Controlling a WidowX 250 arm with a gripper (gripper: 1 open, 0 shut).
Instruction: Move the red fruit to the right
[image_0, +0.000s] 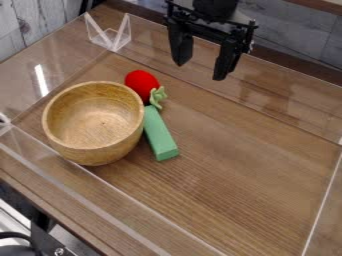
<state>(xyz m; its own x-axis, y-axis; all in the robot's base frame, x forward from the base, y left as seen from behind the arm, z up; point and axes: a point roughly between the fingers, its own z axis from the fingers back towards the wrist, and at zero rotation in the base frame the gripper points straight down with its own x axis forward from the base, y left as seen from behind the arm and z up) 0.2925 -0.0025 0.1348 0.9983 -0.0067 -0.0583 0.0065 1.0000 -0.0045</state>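
The red fruit (142, 82) is a small round bright-red toy with a light-green leafy top (158, 97). It lies on the wooden table just behind the right rim of the wooden bowl (92, 122). My gripper (201, 58) hangs in the air above and to the right of the fruit, well apart from it. Its two black fingers point down with a clear gap between them and hold nothing.
A long green rectangular block (160, 133) lies beside the bowl, just in front of the fruit. Clear plastic walls (321, 205) ring the table. A clear stand (107, 33) sits at the back left. Bare wood (254, 130) lies right of the fruit.
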